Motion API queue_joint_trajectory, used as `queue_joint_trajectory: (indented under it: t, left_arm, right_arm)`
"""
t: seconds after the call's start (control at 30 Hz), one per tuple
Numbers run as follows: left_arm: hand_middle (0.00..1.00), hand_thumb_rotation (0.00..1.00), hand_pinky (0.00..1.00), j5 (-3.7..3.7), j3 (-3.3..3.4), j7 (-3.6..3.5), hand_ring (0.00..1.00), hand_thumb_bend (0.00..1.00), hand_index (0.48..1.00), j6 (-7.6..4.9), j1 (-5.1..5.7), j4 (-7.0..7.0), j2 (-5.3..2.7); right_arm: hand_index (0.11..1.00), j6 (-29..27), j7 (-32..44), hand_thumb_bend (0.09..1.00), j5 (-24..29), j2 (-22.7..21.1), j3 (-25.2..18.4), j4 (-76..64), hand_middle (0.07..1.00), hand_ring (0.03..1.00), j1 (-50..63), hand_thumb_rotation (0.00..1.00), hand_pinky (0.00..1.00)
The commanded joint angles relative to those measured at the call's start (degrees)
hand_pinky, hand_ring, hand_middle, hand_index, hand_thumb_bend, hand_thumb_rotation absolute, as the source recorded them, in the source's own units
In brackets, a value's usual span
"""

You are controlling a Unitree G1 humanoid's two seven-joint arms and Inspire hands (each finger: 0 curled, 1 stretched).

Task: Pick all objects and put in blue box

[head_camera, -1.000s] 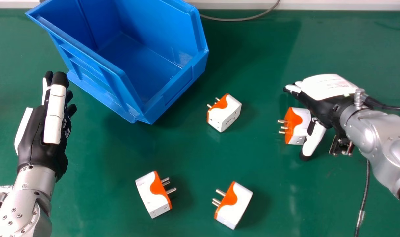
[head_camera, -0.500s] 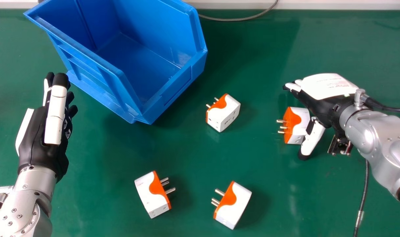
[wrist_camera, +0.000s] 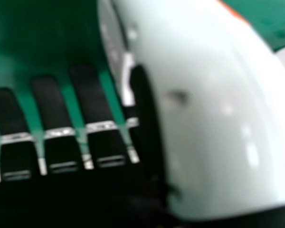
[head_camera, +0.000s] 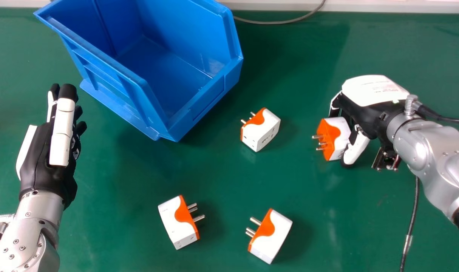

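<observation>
Seemingly for lifting, in the head view the right hand (head_camera: 365,115) bends its fingers and thumb round a plug adapter (head_camera: 341,136), prongs clear; the left hand (head_camera: 44,151), straight-fingered, is near the blue storage bin (head_camera: 210,99); in the right hand view, the adapter's white casing sits against a finger, probably for steadiness.

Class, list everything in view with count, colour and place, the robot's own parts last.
table: one, green, underneath
box: one, blue, far left
loose adapters: three, white and orange, one mid-table, two nearer
held adapter: one, white and orange, in right hand
cables: two, grey, far edge and near right
ledge: one, white, far edge
left hand: one, black and white, left
right hand: one, black and white, right
forearms: two, silver, behind hands
bracket: one, dark, under right wrist
</observation>
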Motion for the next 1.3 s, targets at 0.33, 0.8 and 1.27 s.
queue_joint_trajectory:
  t: [0.33, 0.8, 1.27]
  left_arm:
    - [1.0, 0.97, 0.99, 0.11, -0.01, -0.03, 1.0, 0.77, 1.0, -1.23, -0.33, -0.38, 0.39]
    - [1.0, 0.97, 0.99, 0.36, -0.23, -0.13, 1.0, 0.77, 1.0, -1.33, -0.15, -0.6, 0.47]
    - [1.0, 0.97, 0.99, -0.29, 0.23, -0.75, 1.0, 0.77, 1.0, -1.16, -0.32, -0.29, 0.65]
  right_arm:
    - [0.458, -1.26, 0.93, 0.503, -0.19, -1.4, 0.44, 0.04, 0.499, 0.455, -1.11, 0.0, 0.41]
    - [0.466, -0.73, 1.74, 0.504, 1.6, -1.91, -1.39, -2.99, 0.485, 0.465, -0.63, 0.0, 0.41]
    - [0.521, 14.46, -1.94, 0.499, 1.01, 1.92, -9.93, -29.4, 0.491, 0.432, 7.9, 0.0, 0.36]
